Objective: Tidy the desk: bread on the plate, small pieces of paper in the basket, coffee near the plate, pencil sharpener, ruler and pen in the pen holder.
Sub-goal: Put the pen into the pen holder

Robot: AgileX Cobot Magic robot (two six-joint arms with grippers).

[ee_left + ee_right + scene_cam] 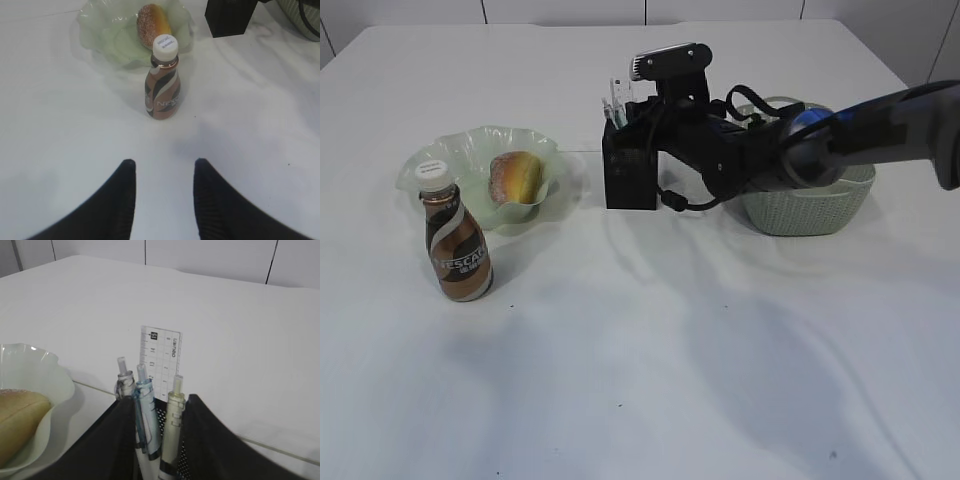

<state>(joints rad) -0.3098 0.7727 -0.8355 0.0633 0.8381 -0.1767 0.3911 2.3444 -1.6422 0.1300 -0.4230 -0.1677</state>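
At the upper middle of the exterior view, the right gripper (620, 105) hangs over the pen holder (629, 172), its jaws parted around the pens (145, 410), though whether they touch one is hard to tell. The ruler (161, 361) stands upright behind them. The left gripper (164, 170) hovers open and empty. At left, the bread (516, 177) lies in the plate (455, 155), the coffee (457, 243) just beside; the basket (810, 205) sits right.
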